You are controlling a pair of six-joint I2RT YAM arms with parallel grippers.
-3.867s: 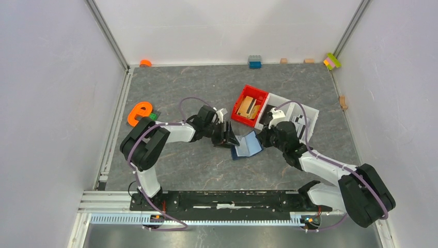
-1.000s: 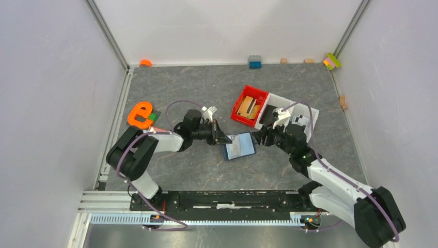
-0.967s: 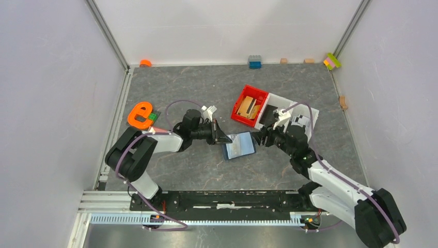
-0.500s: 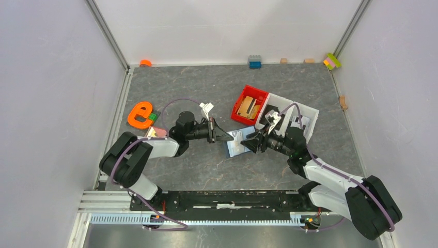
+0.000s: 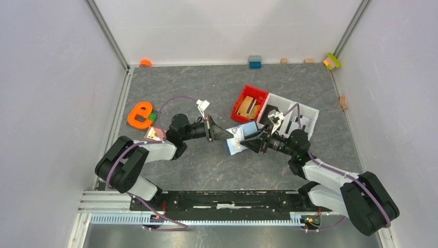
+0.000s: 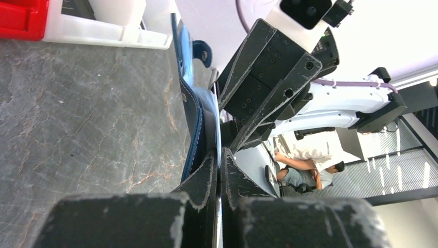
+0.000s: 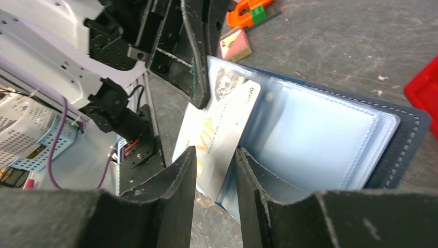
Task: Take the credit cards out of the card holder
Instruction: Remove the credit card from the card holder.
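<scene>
The card holder (image 5: 243, 138) is open, navy outside with pale blue pockets (image 7: 320, 129), and tilted up off the table. My left gripper (image 5: 225, 135) is shut on its left edge; in the left wrist view the fingertips (image 6: 209, 160) pinch that thin edge of the card holder (image 6: 199, 103). A silvery credit card (image 7: 222, 132) with gold lettering sticks partway out of a pocket. My right gripper (image 7: 216, 155) stands open with its jaws narrowly apart, straddling that card's lower end. A pinkish block lies flat on the table by the left arm.
A red tray (image 5: 240, 96) holding wooden blocks and a white tray (image 5: 311, 110) stand just behind the card holder. An orange letter e (image 5: 139, 113) lies at the left. Small bricks (image 5: 254, 62) sit along the back wall.
The left gripper has tipped the card holder's left edge up. The right gripper has moved left onto the card holder, and its jaws are now wider apart, around the protruding card.
</scene>
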